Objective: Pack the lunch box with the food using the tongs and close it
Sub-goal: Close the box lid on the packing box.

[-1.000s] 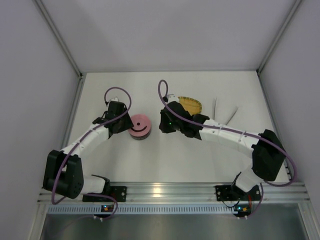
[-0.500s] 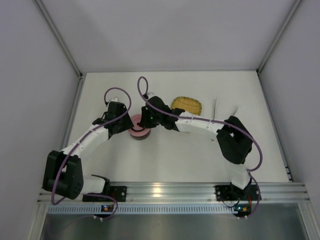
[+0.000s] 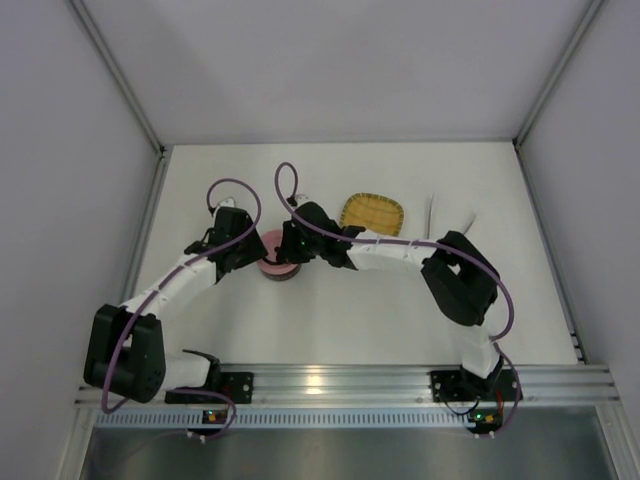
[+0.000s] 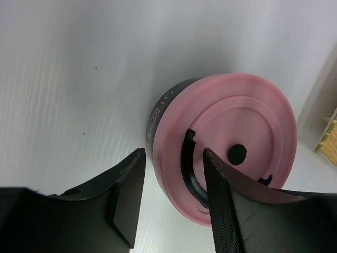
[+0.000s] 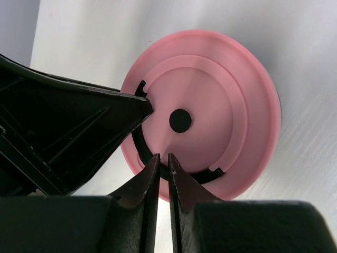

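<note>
The right fingers [image 5: 145, 184] are pressed almost together, with only a hairline slit between them, and they pinch nothing. Their tips lie over the near edge of the pink lid [image 5: 210, 105], right at the black curved mark [image 5: 158, 171] below the black dot [image 5: 180, 120]. Whether they press on the lid cannot be told.

The left fingers [image 4: 129, 195] are spread. 1 finger stands just beside the dark wall of the lunch box [image 4: 158, 118], with a thin strip of white between them. The other finger crosses in front of the lid's near rim, so that edge of the box lies between the 2. Whether either finger touches the box cannot be told. In the right wrist view the tip of 1 left finger reaches over the lid's left rim.

The lid sits flat on the lunch box, closing it. The box stands on the white counter [image 3: 330, 320], left of centre, with a black wrist on each side; the right wrist hides part of the lid from above.

Behind the right forearm lies the yellow woven tray [image 3: 372, 213], apart from the box. To the tray's right lie the tongs [image 3: 430, 212], their 2 thin arms pointing toward the back wall. Their joined end is hidden behind the right arm.
</note>
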`<state>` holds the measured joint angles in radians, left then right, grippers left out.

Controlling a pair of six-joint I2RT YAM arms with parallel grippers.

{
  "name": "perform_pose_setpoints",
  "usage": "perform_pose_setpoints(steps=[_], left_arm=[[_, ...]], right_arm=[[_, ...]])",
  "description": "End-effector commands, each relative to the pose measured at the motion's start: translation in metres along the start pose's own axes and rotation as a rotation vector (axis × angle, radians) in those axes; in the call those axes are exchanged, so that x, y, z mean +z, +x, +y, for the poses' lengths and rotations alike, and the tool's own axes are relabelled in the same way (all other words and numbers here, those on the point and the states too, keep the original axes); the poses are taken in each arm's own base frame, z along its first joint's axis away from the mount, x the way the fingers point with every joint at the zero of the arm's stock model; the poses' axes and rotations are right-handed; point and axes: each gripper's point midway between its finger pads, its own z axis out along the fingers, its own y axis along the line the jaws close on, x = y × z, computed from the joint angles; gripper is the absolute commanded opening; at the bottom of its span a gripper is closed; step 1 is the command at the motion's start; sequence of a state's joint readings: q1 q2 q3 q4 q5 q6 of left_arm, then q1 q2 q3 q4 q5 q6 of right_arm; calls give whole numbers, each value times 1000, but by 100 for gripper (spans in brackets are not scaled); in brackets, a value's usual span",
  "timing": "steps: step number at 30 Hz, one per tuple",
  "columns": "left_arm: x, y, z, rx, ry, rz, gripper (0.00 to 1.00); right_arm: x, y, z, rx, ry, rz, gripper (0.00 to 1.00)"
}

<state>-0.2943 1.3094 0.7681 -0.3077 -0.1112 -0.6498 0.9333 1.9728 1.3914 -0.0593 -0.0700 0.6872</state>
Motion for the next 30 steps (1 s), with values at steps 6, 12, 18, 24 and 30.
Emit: perform_pose_setpoints(steps=[6,12,18,24,30], left_arm=[[1,50,41,39,-128,163,52],[2,53,44,42,-137,169,52],[5,56,44,43,-140,185,52],[5,55,44,48,-144,183,52],[7,56,46,53,-151,189,52]], right_arm=[[16,32,-20,13,54,54,10],[17,55,-39,32,99,82,9],[18,82,-44,102,19,98,9],[16,104,-58,185,-22,120,9],[13,114,-81,264,-20,118,9]])
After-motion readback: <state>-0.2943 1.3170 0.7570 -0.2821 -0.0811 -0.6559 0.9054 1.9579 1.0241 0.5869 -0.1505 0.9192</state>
